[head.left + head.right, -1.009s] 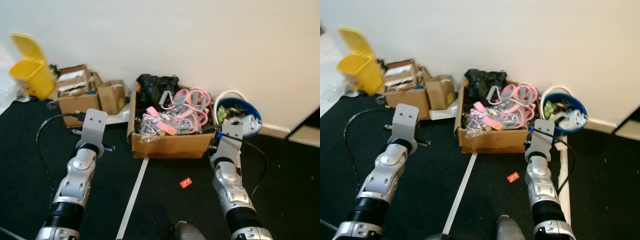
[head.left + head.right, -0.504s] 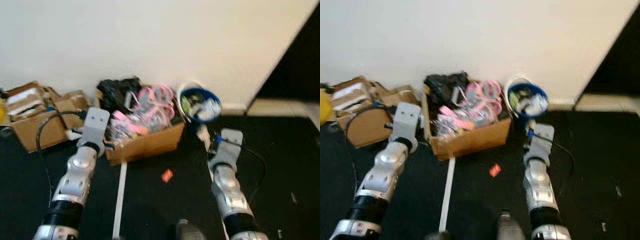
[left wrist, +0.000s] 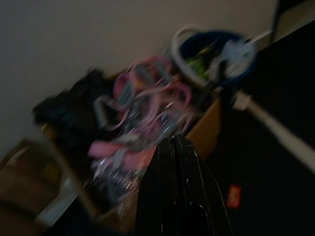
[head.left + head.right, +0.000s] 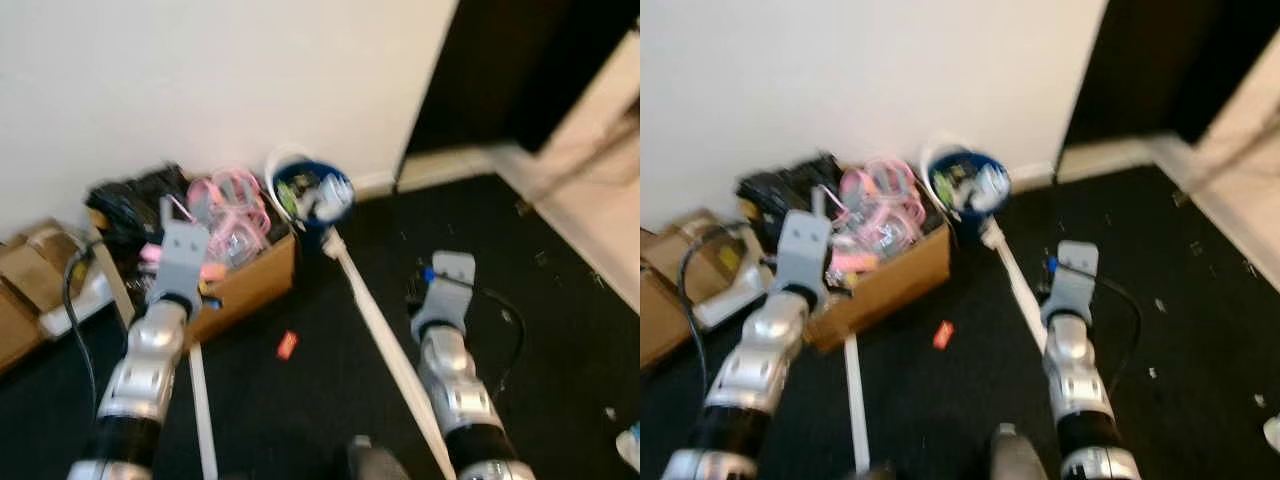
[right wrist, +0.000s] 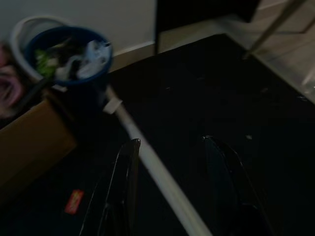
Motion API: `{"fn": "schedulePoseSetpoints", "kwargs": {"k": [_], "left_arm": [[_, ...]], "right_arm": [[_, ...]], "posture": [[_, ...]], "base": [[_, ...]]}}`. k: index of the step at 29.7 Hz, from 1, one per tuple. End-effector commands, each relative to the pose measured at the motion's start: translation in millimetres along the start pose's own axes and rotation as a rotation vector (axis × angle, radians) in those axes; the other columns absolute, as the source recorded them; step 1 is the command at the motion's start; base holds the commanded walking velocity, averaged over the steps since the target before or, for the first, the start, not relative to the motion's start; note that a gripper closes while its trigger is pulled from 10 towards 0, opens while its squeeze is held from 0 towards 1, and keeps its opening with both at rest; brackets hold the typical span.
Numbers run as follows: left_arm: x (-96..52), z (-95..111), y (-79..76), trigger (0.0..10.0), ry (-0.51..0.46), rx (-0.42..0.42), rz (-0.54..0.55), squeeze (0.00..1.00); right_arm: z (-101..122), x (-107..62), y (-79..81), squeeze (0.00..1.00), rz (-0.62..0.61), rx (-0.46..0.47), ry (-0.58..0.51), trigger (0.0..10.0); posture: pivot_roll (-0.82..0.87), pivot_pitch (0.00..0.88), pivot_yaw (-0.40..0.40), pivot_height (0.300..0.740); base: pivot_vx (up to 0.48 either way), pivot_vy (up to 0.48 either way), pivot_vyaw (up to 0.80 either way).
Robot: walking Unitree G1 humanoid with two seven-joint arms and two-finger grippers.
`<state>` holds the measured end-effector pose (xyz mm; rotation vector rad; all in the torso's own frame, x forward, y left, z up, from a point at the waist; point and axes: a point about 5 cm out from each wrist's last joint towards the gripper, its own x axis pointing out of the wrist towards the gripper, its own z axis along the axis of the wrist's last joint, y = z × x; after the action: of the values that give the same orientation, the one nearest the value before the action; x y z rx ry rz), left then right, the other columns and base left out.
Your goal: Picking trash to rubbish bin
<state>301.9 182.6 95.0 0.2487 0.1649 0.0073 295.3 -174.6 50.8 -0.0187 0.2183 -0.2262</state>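
A small red wrapper (image 4: 287, 345) lies on the black carpet in front of the cardboard box (image 4: 245, 285) heaped with pink and black items. A blue bucket (image 4: 313, 195) with a white rim stands against the wall beside the box, with trash inside. My left arm (image 4: 150, 340) is held out toward the box; in the left wrist view my left gripper (image 3: 173, 140) is shut with nothing in it, at the front edge of the box. My right gripper (image 5: 171, 141) is open over bare carpet, and the bucket (image 5: 69, 54) lies ahead of it.
A long white strip (image 4: 385, 335) runs from the bucket across the carpet between my arms. A second strip (image 4: 203, 420) lies under my left arm. More cardboard boxes (image 4: 25, 290) stand at far left. A dark doorway (image 4: 500, 70) and light flooring (image 4: 600, 170) are at right. Small specks litter the carpet.
The whole view has swung right: box and bucket slid to the left of the picture, the yellow bin left the view, the doorway came in. Both arms stay held out in front.
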Motion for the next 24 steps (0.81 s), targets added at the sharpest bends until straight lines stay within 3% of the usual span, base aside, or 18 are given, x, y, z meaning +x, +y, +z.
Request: {"fn": "schedulePoseSetpoints", "kwargs": {"k": [1,3,8,24], "left_arm": [[0.0,0.3,-1.8,10.0,-0.004,-0.038,-0.006,0.00],[0.1,1.6,-2.2,10.0,-0.004,-0.073,-0.007,0.00],[0.4,0.3,-1.6,10.0,0.005,-0.050,-0.006,0.00],[1.1,-0.6,-9.8,10.0,0.005,-0.088,-0.060,0.00]], "right_arm": [[0.6,0.0,-1.1,0.00,-0.001,0.002,0.003,10.0],[-0.1,-0.1,-2.0,0.00,-0.002,-0.002,0.005,10.0],[-1.3,-0.4,-3.6,0.00,-0.004,-0.003,0.008,10.0],[-1.0,-4.4,-6.4,0.00,-0.017,-0.002,-0.020,10.0]], "posture": [[0.03,0.055,0.014,0.740],[0.03,0.054,0.014,0.740],[0.02,0.046,0.011,0.740],[0.02,0.000,0.009,0.740]], "base": [[0.000,0.000,-0.80],[0.000,0.000,-0.80],[0.000,0.000,-0.80],[0.000,0.000,-0.80]]}}
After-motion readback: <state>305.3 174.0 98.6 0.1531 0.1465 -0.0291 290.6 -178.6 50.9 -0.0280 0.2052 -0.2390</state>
